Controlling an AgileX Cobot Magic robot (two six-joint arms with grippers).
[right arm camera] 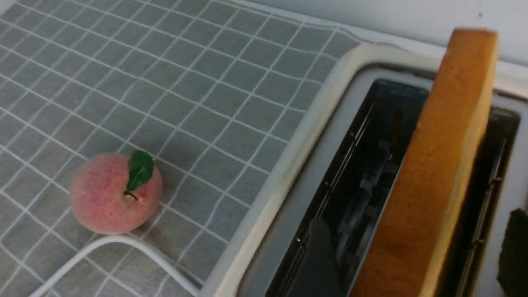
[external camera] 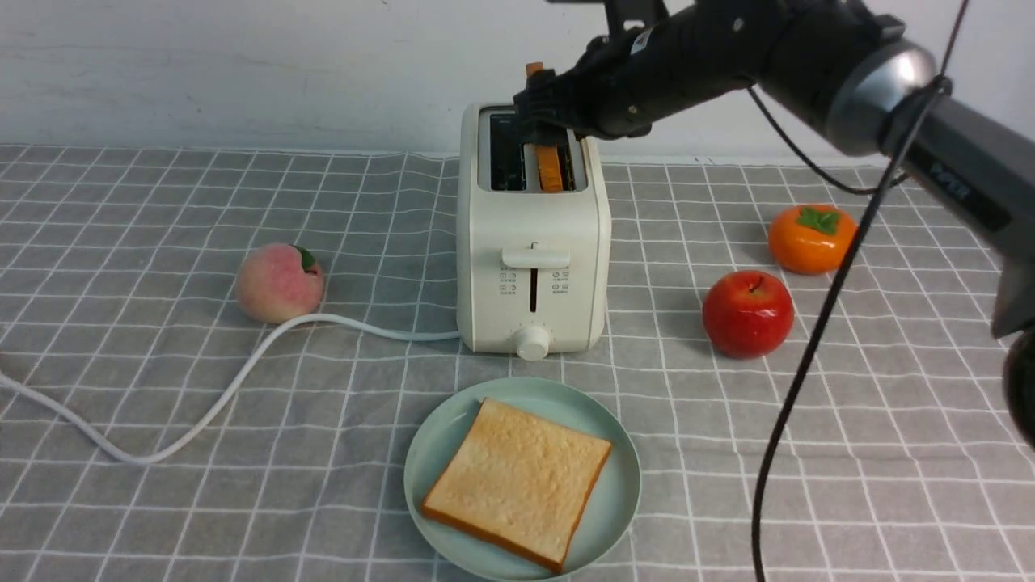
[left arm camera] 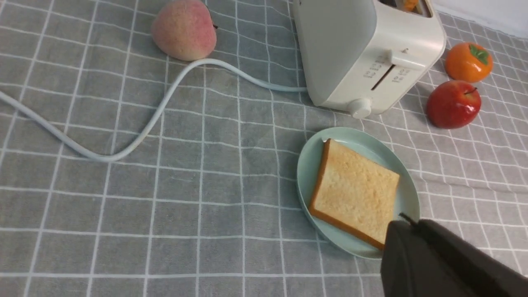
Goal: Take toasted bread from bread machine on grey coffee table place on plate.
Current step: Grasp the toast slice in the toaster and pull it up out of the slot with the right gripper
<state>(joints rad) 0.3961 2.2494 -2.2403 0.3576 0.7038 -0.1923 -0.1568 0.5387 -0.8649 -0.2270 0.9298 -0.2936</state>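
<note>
Where the right gripper [external camera: 543,121] straddles the bread machine [external camera: 531,234] — jaws wide apart, upright toast slice [right arm camera: 429,173] between, ungripped; flat toast slice [external camera: 517,481] on the near plate [external camera: 624,485]; left gripper [left arm camera: 445,264] closed.

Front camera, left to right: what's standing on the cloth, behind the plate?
In order: peach → toaster → red apple → orange persimmon.

Golden toast slice [external camera: 517,483] flat on mint plate [external camera: 618,493], second slice [external camera: 550,168] upright in cream toaster [external camera: 485,275], on grey checked table [external camera: 162,501]
</note>
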